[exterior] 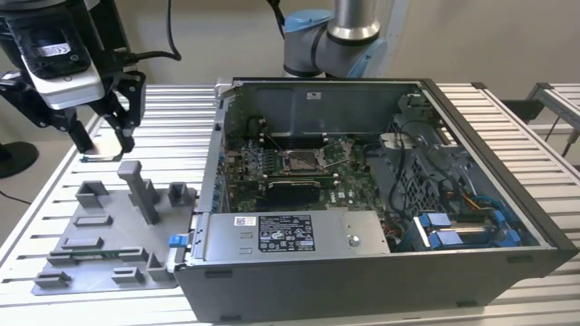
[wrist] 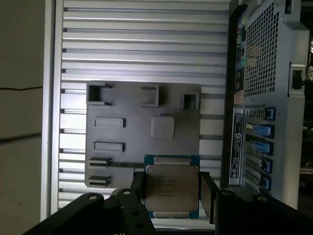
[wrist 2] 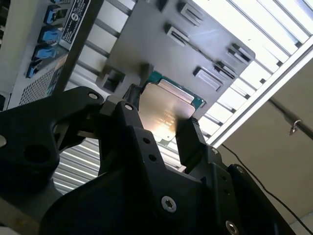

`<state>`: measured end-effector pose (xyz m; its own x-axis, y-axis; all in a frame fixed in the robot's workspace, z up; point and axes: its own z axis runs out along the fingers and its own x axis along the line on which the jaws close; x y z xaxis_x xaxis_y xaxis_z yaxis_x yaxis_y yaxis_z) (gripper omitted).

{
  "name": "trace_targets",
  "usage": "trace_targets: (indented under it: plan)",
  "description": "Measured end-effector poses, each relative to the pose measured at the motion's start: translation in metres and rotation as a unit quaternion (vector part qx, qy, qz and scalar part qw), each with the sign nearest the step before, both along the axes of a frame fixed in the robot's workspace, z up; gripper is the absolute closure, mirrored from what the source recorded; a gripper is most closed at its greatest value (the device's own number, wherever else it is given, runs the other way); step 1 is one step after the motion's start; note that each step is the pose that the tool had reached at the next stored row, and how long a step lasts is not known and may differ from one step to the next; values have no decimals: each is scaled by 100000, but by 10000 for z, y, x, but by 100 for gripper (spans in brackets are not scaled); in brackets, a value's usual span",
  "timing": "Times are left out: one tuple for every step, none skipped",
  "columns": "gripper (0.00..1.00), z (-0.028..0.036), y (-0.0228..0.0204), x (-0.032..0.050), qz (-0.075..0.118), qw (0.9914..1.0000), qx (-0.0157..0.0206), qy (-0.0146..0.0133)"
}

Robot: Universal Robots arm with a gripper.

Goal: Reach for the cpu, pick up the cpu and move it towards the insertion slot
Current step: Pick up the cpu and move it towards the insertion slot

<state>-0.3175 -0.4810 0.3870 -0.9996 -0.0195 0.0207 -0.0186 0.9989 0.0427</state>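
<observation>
Carry step: gripper (wrist: 173, 192) clamped on cpu (wrist: 171, 181), seemingly raised off fixture (wrist: 124, 110). Exterior view: slot (exterior: 303, 161) at 3 o'clock from gripper; path likely must clear case wall (exterior: 220, 136).

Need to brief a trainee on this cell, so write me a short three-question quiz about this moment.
1. True or false: the gripper holds the cpu by its edges between its fingers.
2. Where is the insertion slot? A in the gripper; B inside the open computer case, on the green board; C on the floor.
3. Fill in: in the exterior view, the gripper is to the exterior view's ____ of the computer case.

Key: 1 true; 2 B; 3 left.
</observation>
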Motion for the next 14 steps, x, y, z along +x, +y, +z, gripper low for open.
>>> trace_targets:
  plan:
    - [100, -1, -5, 21, 2, 100000, 5, 15]
    - [100, 0, -10, 42, 1, 100000, 0, 33]
    - [100, 0, -15, 63, 1, 100000, -1, 50]
    - [100, 0, -19, 83, 0, 100000, 0, 65]
    - [100, 0, -24, 104, 0, 100000, 1, 76]
    - [100, 0, -28, 125, 3, 100000, 1, 90]
    - [100, 0, -33, 145, 3, 100000, 3, 99]
    - [100, -1, -37, 164, 3, 100000, 5, 111]
    - [100, 0, -41, 184, 4, 100000, 2, 125]
    - [100, 0, -45, 203, 5, 100000, -1, 139]
    - [100, 0, -49, 221, 7, 100000, -1, 152]
    - [100, 0, -53, 239, 8, 100000, 1, 159]
    - [100, 0, -57, 259, 5, 100000, 0, 172]
    - [100, 0, -61, 277, 4, 100000, 4, 179]
